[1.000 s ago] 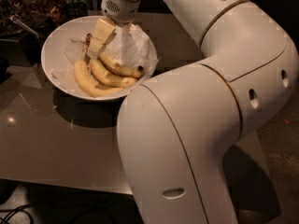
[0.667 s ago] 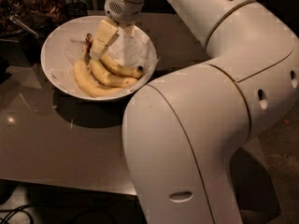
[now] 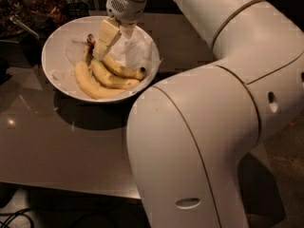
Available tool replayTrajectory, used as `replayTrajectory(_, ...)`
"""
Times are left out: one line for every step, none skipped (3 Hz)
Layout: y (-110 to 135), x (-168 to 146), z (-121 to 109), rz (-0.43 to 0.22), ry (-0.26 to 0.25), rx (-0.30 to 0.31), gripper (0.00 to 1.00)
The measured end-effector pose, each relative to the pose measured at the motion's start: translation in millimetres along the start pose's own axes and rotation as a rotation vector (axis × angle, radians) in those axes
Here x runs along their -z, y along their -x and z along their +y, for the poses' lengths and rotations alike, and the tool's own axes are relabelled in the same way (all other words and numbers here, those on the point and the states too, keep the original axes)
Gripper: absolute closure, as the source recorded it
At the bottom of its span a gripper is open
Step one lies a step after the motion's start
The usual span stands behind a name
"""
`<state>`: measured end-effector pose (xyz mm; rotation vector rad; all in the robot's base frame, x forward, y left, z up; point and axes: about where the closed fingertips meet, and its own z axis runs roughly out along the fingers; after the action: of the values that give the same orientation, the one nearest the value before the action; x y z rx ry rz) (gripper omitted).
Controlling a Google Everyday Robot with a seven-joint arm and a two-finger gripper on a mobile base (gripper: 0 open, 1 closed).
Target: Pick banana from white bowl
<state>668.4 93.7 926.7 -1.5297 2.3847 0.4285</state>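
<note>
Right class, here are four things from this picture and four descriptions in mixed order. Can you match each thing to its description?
Things:
1. banana
2. white bowl
3. tool
4. table

Descriptions:
A. dark and glossy, lying under the bowl
B. reaching into the bowl, near the banana's stem end
C. slim, curved, yellow, with a blackish tip
D. wide, round, lined with white paper

Pairs: 1-C, 2-D, 3-B, 4-A
</note>
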Motion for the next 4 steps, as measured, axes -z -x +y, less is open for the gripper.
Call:
replayTrajectory(6, 6, 2, -0.007, -0.013, 0.022, 0.18)
replayTrajectory(6, 6, 2, -0.007, -0.013, 0.022, 0.20)
replayTrajectory(-1, 7, 5, 0.004, -0.012, 0.003, 0.25)
replayTrajectory(-14, 2, 5, 0.027, -0.004, -0.040, 0.27)
